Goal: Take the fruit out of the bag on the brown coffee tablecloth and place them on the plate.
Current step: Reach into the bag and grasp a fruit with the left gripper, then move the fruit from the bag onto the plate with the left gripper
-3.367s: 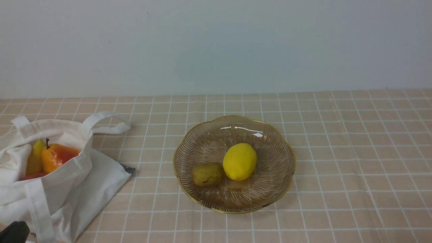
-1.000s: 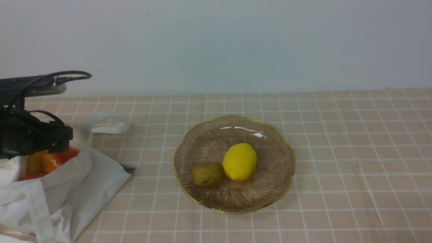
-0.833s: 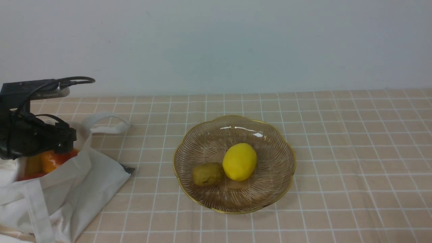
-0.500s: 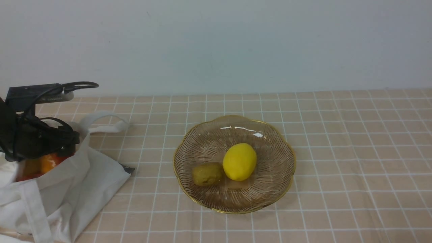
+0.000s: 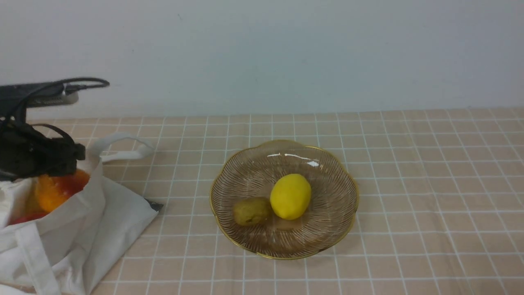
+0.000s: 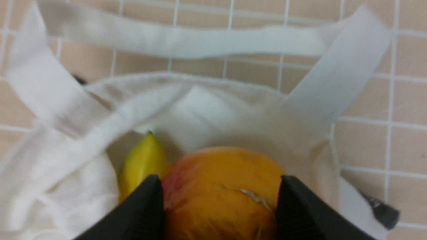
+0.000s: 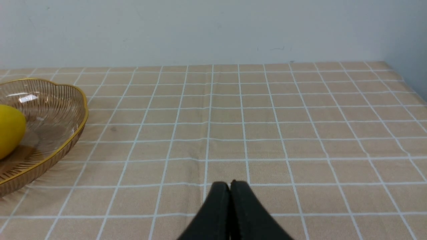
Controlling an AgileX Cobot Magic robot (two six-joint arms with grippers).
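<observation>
The white bag (image 5: pixel 102 213) slumps at the left on the brown coffee tablecloth (image 5: pixel 430 184). My left gripper (image 6: pixel 220 180) hangs over its mouth, its black fingers (image 6: pixel 146 203) pressed against both sides of the orange-red pear (image 6: pixel 220 196). From the front, the pear (image 5: pixel 57 190) shows just under the gripper (image 5: pixel 61 170). A yellow pointed fruit (image 6: pixel 143 163) lies beside it, and a red one (image 5: pixel 22 218) peeks out lower in the bag. The plate (image 5: pixel 327 172) at the centre holds a yellow lemon (image 5: pixel 290 196) and a brown-green fruit (image 5: pixel 251 211). My right gripper (image 7: pixel 230 184) is shut, empty, low over the cloth.
One bag handle (image 5: pixel 123 147) loops out toward the plate, and a small dark tag (image 5: pixel 155 205) sticks out at the bag's corner. A pale wall (image 5: pixel 262 53) bounds the table at the back. In the right wrist view, the plate's rim (image 7: pixel 75 130) stands at that picture's left.
My left arm came down into the bag's mouth, its fingers closed in on the pear, and it has now risen a little with the pear showing higher. The plate's fruit stayed put.
</observation>
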